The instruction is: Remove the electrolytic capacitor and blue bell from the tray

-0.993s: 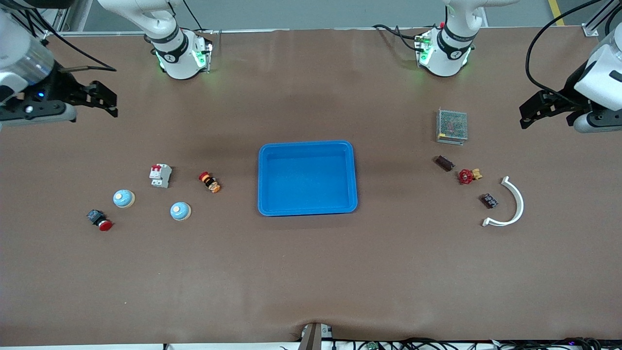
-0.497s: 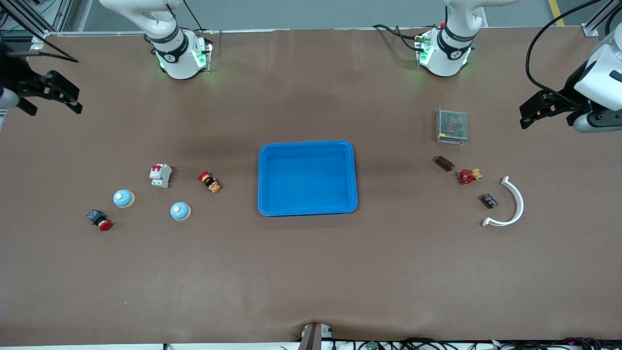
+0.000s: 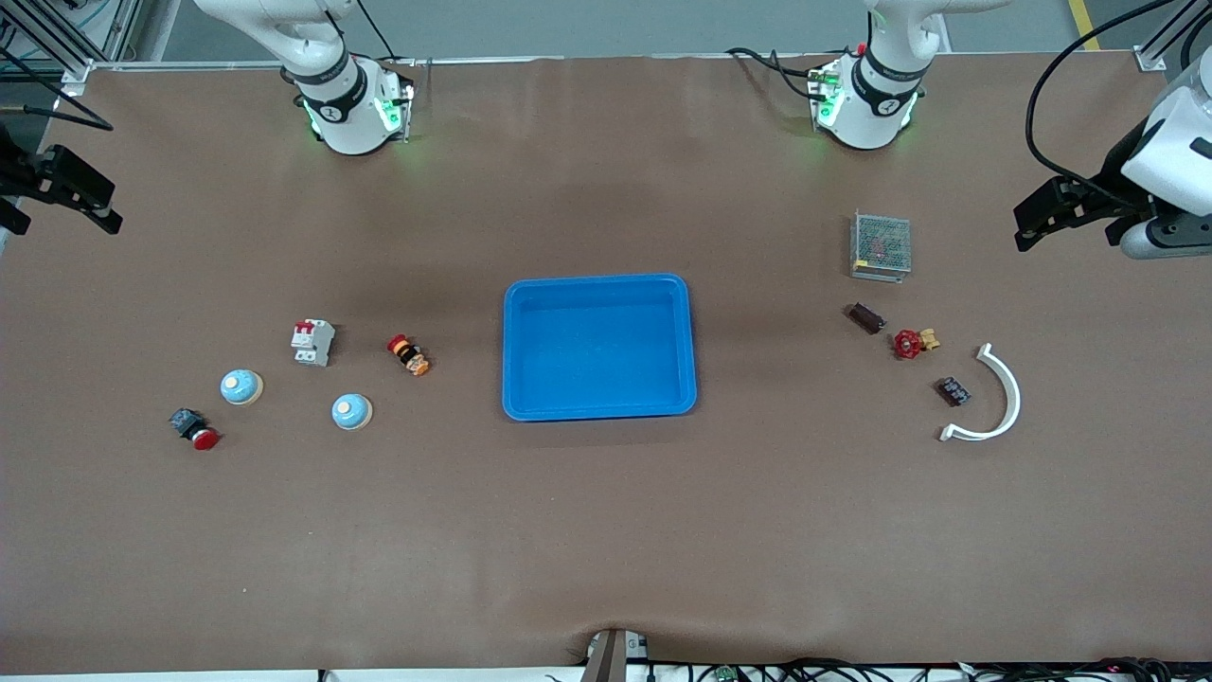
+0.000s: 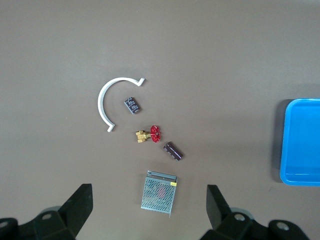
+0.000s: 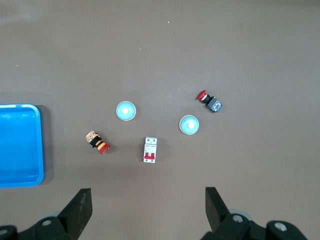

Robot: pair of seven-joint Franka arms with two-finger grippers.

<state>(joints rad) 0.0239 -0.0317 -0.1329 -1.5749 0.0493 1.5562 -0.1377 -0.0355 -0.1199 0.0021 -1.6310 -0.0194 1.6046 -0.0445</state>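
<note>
A dark brown capacitor (image 3: 865, 317) lies toward the left arm's end of the table, beside a red valve; it also shows in the left wrist view (image 4: 173, 151). Two light blue bells (image 3: 240, 386) (image 3: 351, 411) sit toward the right arm's end and show in the right wrist view (image 5: 189, 125) (image 5: 125, 110). A blue tray (image 3: 516, 398) stands empty at the table's middle. My left gripper (image 3: 1034, 220) is open and empty, high over the left arm's end (image 4: 148, 196). My right gripper (image 3: 87, 194) is open and empty, high over the right arm's end (image 5: 148, 197).
Near the capacitor lie a metal mesh box (image 3: 881, 245), a red valve (image 3: 911, 342), a small dark block (image 3: 953, 390) and a white curved piece (image 3: 1004, 398). Near the bells lie a white breaker (image 3: 312, 342), an orange-black part (image 3: 409, 355) and a red push button (image 3: 195, 429).
My right gripper has moved up and outward toward the table's edge at the right arm's end. My left gripper has hardly moved. Nothing on the table has shifted.
</note>
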